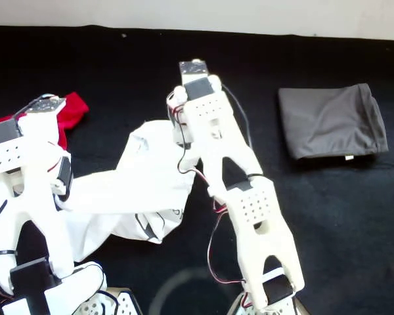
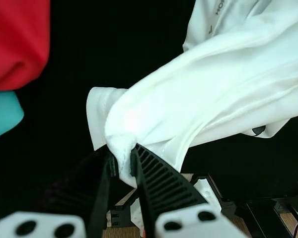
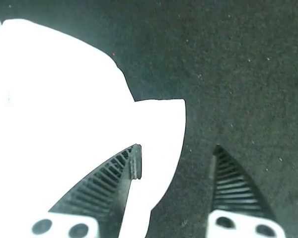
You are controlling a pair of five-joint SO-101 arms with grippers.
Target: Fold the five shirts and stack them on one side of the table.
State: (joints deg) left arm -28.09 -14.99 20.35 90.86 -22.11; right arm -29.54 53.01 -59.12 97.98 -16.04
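A white shirt [image 1: 144, 184] lies crumpled and partly lifted at the table's middle left. My left gripper [image 2: 121, 161] is shut on a bunched fold of this white shirt [image 2: 213, 94], holding it off the black table. My right gripper [image 3: 176, 163] stands open just above the table at the far edge of the white shirt [image 3: 54, 99]. One of its fingers [image 3: 124, 171] is over the cloth and the other over bare table. A grey shirt [image 1: 331, 121] lies folded at the back right. A red shirt [image 1: 69, 111] and a teal shirt [image 2: 2, 114] lie at the far left.
The black table cover [image 1: 328, 223] is bare at the front right and along the back. The two arms' bases stand at the near edge, with a wooden edge [image 2: 124, 232] below them. A pale wall [image 1: 249, 13] borders the back.
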